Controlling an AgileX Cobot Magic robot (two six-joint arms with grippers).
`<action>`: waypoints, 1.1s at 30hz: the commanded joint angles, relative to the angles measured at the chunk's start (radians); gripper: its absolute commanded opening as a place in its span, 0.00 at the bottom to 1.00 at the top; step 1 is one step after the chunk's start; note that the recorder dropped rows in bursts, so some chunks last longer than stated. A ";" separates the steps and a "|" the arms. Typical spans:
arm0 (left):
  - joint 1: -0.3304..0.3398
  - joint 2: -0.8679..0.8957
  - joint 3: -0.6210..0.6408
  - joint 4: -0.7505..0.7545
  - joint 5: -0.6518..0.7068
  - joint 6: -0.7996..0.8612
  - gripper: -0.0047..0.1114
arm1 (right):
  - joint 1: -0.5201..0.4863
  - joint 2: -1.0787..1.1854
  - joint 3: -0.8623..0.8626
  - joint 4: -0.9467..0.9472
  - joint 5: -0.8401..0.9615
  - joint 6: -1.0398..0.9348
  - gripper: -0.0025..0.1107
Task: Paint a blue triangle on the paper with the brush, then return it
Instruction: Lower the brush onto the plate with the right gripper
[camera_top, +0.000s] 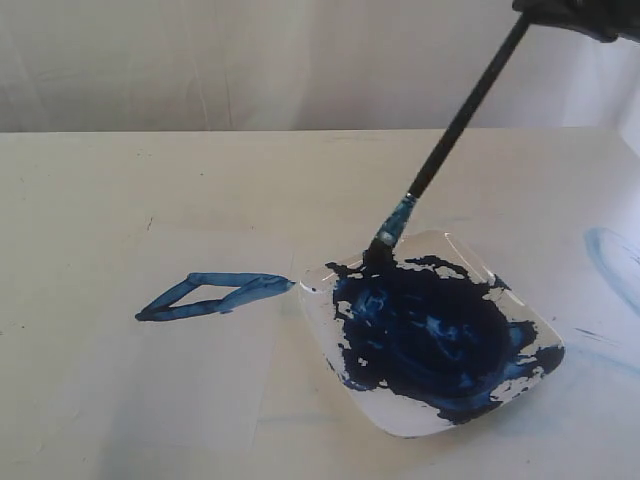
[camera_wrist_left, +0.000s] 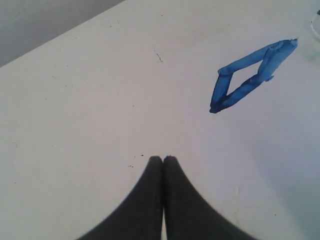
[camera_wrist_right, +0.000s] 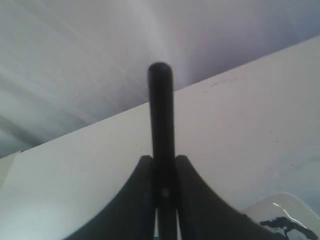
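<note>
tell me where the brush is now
In the exterior view the brush leans right of centre, bristles at the far edge of the blue paint on the plate, handle in the right gripper, top right.

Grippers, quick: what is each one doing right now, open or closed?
Left gripper: jaws shut, holding nothing.
Right gripper: jaws shut on the paintbrush.
</note>
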 joint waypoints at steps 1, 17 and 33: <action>0.002 -0.023 0.014 -0.007 -0.014 -0.013 0.04 | -0.107 0.094 -0.007 0.010 0.102 0.043 0.02; 0.002 -0.036 0.033 -0.038 -0.028 -0.002 0.04 | -0.159 0.439 -0.007 0.149 0.152 0.061 0.02; 0.002 -0.103 0.102 -0.085 -0.115 -0.002 0.04 | -0.221 0.564 -0.007 0.150 0.209 0.065 0.02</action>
